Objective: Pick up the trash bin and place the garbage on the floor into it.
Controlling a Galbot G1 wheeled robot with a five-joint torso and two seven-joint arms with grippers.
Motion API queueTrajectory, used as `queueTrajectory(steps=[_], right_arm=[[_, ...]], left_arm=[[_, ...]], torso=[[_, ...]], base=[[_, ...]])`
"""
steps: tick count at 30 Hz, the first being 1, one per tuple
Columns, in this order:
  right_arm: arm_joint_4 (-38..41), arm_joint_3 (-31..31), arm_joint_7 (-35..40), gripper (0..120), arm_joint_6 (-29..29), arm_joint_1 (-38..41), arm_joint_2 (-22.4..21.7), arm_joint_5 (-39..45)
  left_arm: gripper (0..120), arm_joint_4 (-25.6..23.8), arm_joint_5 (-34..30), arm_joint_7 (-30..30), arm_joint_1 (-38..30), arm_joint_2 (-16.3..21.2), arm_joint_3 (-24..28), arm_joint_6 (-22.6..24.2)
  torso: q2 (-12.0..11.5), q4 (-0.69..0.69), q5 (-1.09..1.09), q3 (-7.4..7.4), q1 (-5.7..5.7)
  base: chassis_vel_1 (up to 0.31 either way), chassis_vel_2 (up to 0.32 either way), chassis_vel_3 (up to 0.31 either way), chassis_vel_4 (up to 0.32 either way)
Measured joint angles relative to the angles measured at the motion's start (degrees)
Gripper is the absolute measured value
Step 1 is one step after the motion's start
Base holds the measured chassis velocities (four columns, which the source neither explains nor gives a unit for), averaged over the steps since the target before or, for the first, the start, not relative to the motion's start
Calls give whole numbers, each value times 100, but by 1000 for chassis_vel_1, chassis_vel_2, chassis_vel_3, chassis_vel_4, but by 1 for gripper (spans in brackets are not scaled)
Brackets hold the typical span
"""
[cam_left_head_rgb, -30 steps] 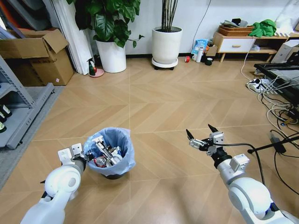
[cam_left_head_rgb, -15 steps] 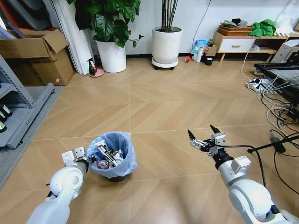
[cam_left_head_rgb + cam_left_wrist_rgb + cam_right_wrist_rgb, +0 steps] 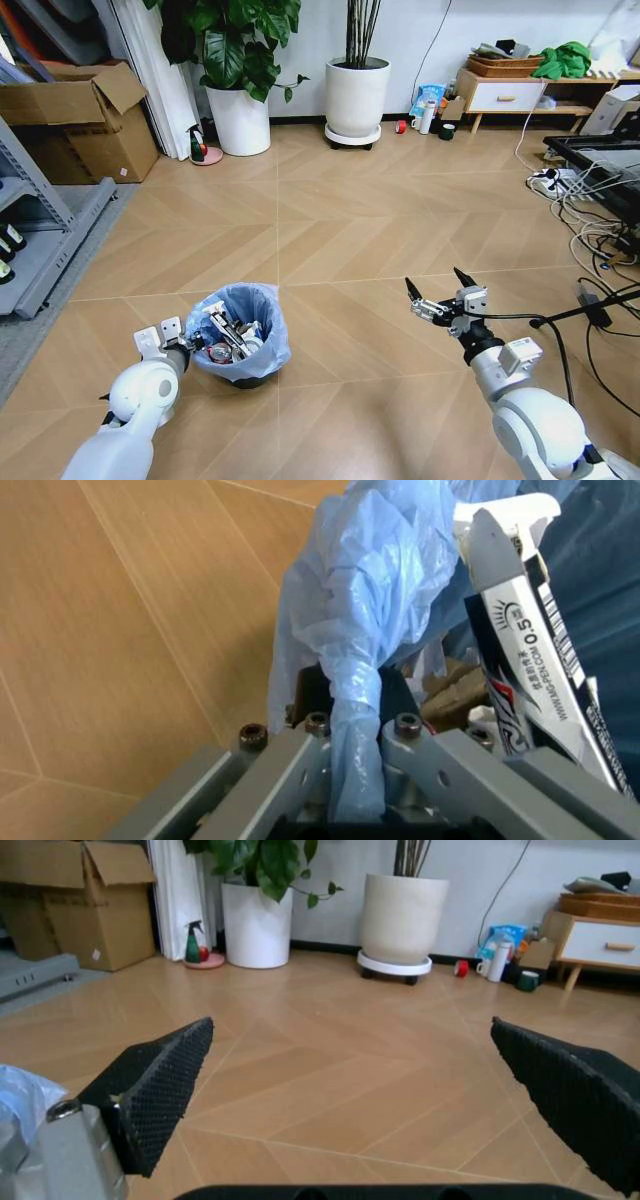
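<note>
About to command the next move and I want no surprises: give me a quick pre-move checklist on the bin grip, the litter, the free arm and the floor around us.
1. Left gripper clamped on the rim of the trash bin, blue liner pinched between its fingers: ok.
2. Bin upright, opening facing up: ok.
3. Garbage inside the bin, nothing hanging over the rim: ok.
4. Loose litter on the floor in the head view: none seen, ok; behind the robot, cannot tell.
5. Right gripper open, empty, held above bare floor apart from the bin: ok.
6. Cables and a black stand on the robot's right, near the right arm: not ok for a wide swing.
</note>
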Motion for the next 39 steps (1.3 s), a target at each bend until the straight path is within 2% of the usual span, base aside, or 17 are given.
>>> queueTrajectory(steps=[4, 7, 8, 12, 15, 16, 17, 21, 23, 25, 28, 29, 31, 34, 37, 38, 39], right_arm=[[5, 2, -4, 100, 9, -1, -4, -5], [8, 2, -6, 100, 18, 7, -16, -7], [8, 2, -6, 100, 18, 7, -16, -7], [29, 17, -7, 100, 22, -3, -33, -7], [54, 31, -10, 100, 25, -24, -33, -6], [54, 31, -10, 100, 25, -24, -33, -6], [62, 32, -11, 100, 27, -29, -33, -6], [85, 38, -12, 100, 30, -34, -33, 2], [119, 55, -12, 100, 28, -34, -36, 25], [125, 64, -12, 100, 25, -34, -39, 31], [154, 92, -5, 100, 7, -32, -51, 54], [154, 92, -5, 100, 7, -32, -51, 54], [196, 126, 7, 100, -40, -38, -53, 96], [229, 141, 25, 100, -89, -42, -42, 134], [285, 178, 66, 100, -195, -67, -6, 176], [298, 197, 75, 100, -227, -82, 10, 176], [298, 197, 75, 100, -227, -82, 10, 176]], left_arm=[[12, 2, 46, 13, 4, 5, 0, 10], [27, 1, 65, 26, 2, 6, 2, 18], [27, 1, 65, 26, 2, 6, 2, 18], [42, -51, 85, 76, 23, 12, 2, 17], [55, -154, 125, 162, 68, 31, 1, -55], [55, -154, 125, 162, 68, 31, 1, -55], [62, -202, 148, 197, 88, 39, 1, -91], [74, -282, 230, 223, 132, 50, -1, -212], [84, -361, 378, 229, 190, 65, -8, -419], [87, -381, 428, 229, 207, 69, -9, -502], [100, -438, 628, 233, 277, 82, -19, -1023], [100, -438, 628, 233, 277, 82, -19, -1023], [107, -547, 822, 265, 359, 76, -70, -1486], [110, -665, 1018, 361, 435, 68, -110, -1656], [113, -960, 1594, 622, 684, 26, -199, -1879], [114, -1137, 2093, 938, 898, -69, -345, -1933], [114, -1137, 2093, 938, 898, -69, -345, -1933]], torso=[[0, 0, 0, 0, 0], [0, 0, 0, 0, 0], [0, 0, 0, 0, 0], [0, 0, 0, 0, 0], [0, 0, -1, 0, 0], [0, 0, -1, 0, 0], [0, 0, 0, 0, 0], [0, 0, 0, 0, 0], [0, 0, -1, 0, 0], [0, 0, 0, 0, 0], [0, 0, -1, 0, 0], [0, 0, -1, 0, 0], [0, 0, -1, 0, 0], [0, 0, 0, 0, 0], [0, -1, 0, 0, 0], [0, -1, 1, 0, 0], [0, -1, 1, 0, 0]], base=[[0, 0, 0, 0], [0, 0, 0, 0], [0, 0, 0, 0], [0, 0, 0, 0], [0, 0, 0, 0], [0, 0, 0, 0], [0, 0, 0, 0], [0, 0, 0, 0], [0, 0, 0, 0], [0, 0, 0, 0], [0, 0, 0, 0], [0, 0, 0, 0], [0, 0, 0, 0], [0, 0, 0, 0], [0, 0, 0, 0], [0, 0, 0, 0], [0, 0, 0, 0]])
